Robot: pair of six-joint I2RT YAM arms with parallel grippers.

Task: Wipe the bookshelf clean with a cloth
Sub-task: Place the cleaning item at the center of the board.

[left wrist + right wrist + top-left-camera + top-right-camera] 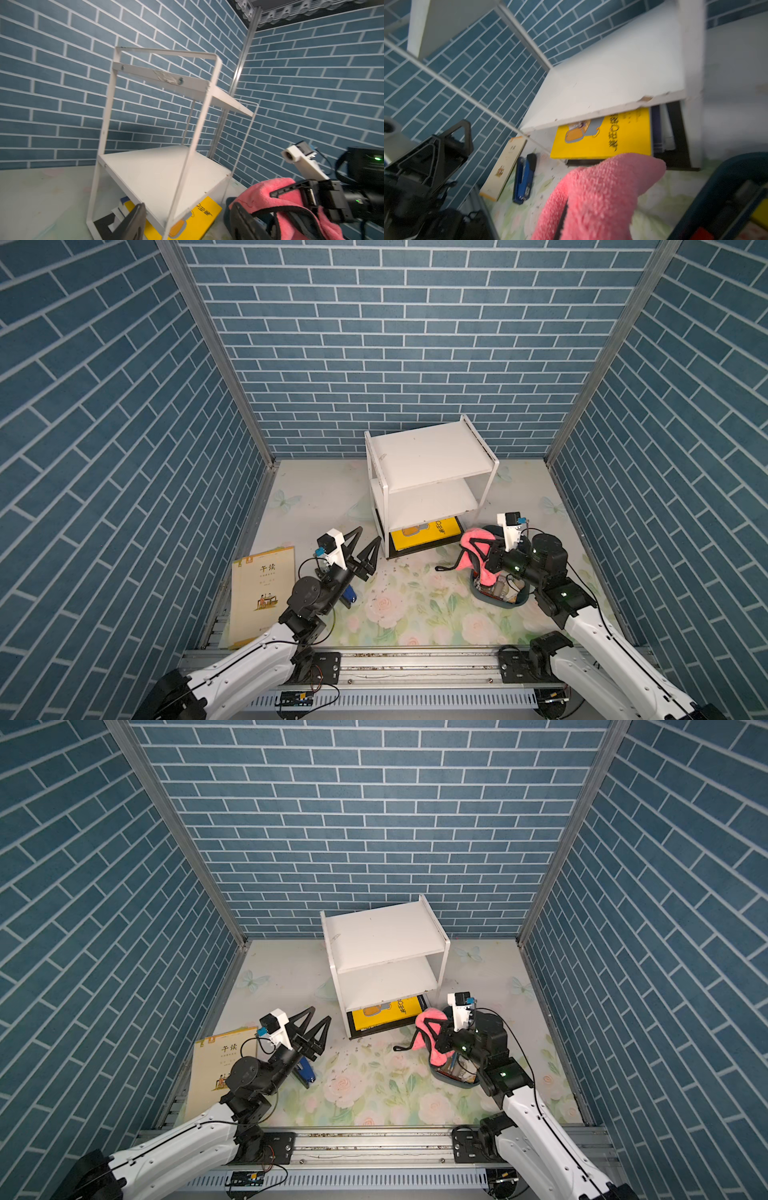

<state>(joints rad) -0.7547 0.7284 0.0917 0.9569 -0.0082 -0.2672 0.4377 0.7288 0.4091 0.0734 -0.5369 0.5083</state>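
— Blue brick-patterned walls on three sides, a floral desk underneath. Where is the bookshelf?
— The white bookshelf stands upright at the back of the desk, near the rear wall. A yellow book lies on its black base tray.
— And the cloth?
— The pink cloth hangs from the right jaws, which are closed on it, above a dark blue bin just beside the bookshelf's front right corner. Its black loop strap dangles toward the desk.
— Does it touch the bookshelf?
— It is close, but I cannot tell.
— Left jaws?
— Spread apart, gripping nothing, above the desk near the bookshelf's front left corner. A blue stapler lies under that arm, beside a beige textbook at the desk's left edge.
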